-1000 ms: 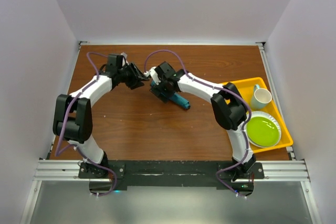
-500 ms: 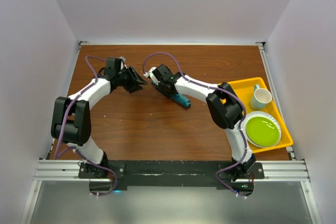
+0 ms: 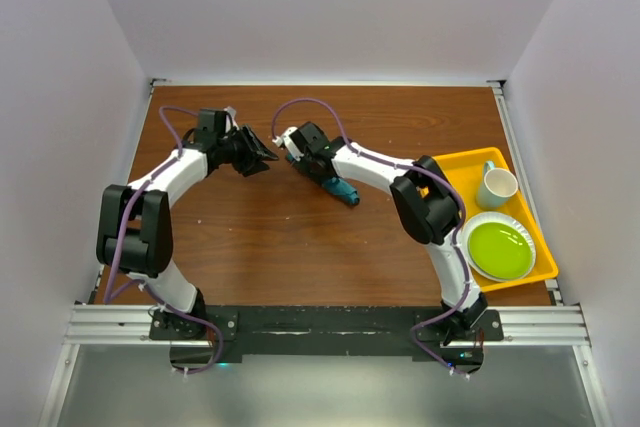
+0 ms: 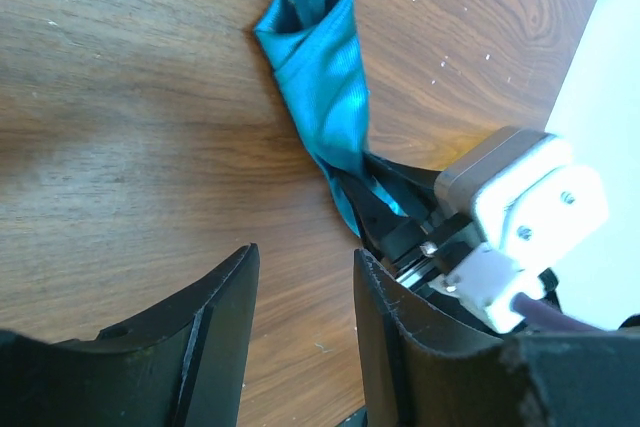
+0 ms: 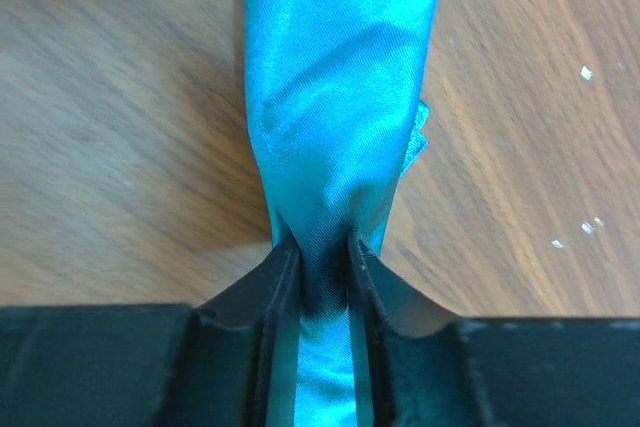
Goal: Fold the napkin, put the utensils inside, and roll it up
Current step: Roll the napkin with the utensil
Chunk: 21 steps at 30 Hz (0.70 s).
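Observation:
The teal napkin [image 3: 341,190] lies on the wooden table as a narrow, twisted roll [image 4: 320,67], slanting from the middle of the table toward the right. My right gripper [image 3: 301,161] is shut on its middle, the cloth pinched between the two black fingers [image 5: 322,247] and the rest of the napkin [image 5: 340,97] stretching away over the wood. My left gripper [image 3: 264,156] stands open just left of the roll, nothing between its fingers [image 4: 305,257]. The utensils are hidden or out of view.
A yellow tray [image 3: 448,161] sits at the right edge, holding a pale cup [image 3: 497,187] and a green plate [image 3: 500,249] on a white plate. White walls close in the table on three sides.
My right gripper has closed on the middle of the napkin roll and shifted a little left and away. The left gripper drew back slightly to the left, staying open.

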Each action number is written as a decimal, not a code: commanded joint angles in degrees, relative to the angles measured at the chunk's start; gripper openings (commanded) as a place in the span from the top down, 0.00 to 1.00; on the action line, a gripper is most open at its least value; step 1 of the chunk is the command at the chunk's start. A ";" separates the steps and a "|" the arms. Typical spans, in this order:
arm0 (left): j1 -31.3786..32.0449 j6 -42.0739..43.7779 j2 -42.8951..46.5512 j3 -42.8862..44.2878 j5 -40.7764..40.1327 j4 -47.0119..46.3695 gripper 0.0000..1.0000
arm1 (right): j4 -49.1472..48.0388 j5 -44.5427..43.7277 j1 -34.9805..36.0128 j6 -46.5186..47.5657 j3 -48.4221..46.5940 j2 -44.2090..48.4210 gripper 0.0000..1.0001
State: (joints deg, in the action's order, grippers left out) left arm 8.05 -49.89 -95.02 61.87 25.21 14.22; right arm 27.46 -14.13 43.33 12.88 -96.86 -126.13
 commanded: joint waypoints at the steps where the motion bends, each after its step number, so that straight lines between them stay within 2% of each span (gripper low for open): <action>1: -0.93 0.93 -0.95 0.71 4.22 -3.49 0.53 | 2.76 13.93 -1.40 -5.41 -3.33 -0.88 0.80; 3: -1.02 0.67 -1.91 0.89 5.89 -4.11 0.53 | 3.82 20.76 -2.46 -8.03 -3.69 -0.61 0.86; 7: -1.02 -0.12 -3.06 0.62 8.80 -6.57 0.56 | 4.71 33.62 -5.62 -14.10 -3.60 -0.53 0.90; 14: -0.23 -2.14 -5.52 0.10 14.24 -12.45 0.61 | -1.18 55.25 -13.79 -28.07 1.05 -1.22 0.90; 17: 1.43 -3.98 -7.37 0.45 15.91 -16.12 0.64 | -7.67 64.62 -16.34 -34.91 4.20 -3.24 0.90; 21: 3.98 -9.42 -10.08 -0.08 17.15 -22.91 0.69 | -17.51 70.90 -18.98 -42.40 8.87 -4.83 0.90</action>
State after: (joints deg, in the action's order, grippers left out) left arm 9.56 -53.76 -102.98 61.87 38.37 0.47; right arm 19.59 44.88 25.93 -18.61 -92.01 -129.21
